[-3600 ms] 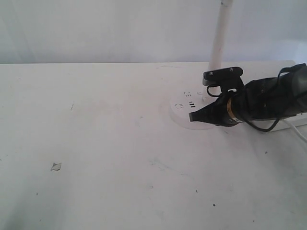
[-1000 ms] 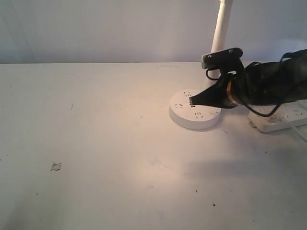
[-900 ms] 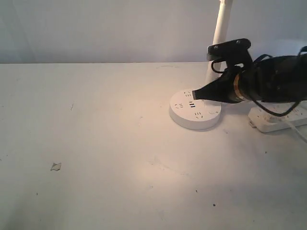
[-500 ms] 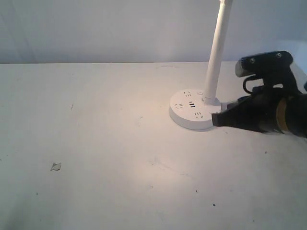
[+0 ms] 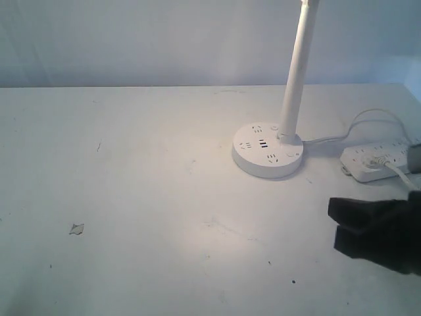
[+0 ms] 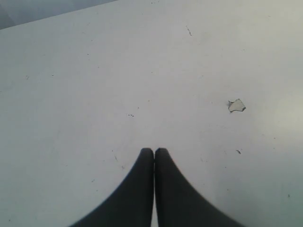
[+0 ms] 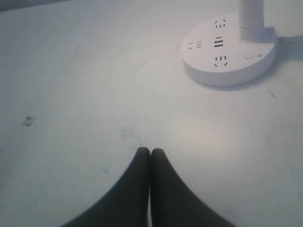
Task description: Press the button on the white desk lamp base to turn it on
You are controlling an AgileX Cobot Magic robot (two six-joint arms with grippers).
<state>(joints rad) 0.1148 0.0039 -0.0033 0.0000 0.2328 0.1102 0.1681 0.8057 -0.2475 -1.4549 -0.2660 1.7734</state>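
The white desk lamp base (image 5: 268,153) is a round flat disc with sockets and USB ports, right of the table's centre; its white pole (image 5: 295,72) rises from its far right side. A warm pool of light lies on the table in front of it. The same base (image 7: 229,51) shows in the right wrist view. My right gripper (image 5: 334,217) is shut and empty, well above the table, well in front and to the right of the base, clear of it; its tips (image 7: 150,151) touch. My left gripper (image 6: 154,150) is shut and empty over bare table, outside the exterior view.
An oblong white power strip (image 5: 380,160) with a plug and a cable lies right of the base near the table's right edge. A small scrap or chip (image 5: 77,228) marks the table at front left, also seen as the scrap (image 6: 236,105).
The right gripper left the top of the lamp base, drew back to the right and then toward the front. The table was dim 3.6 s ago and is lit with warm light since.
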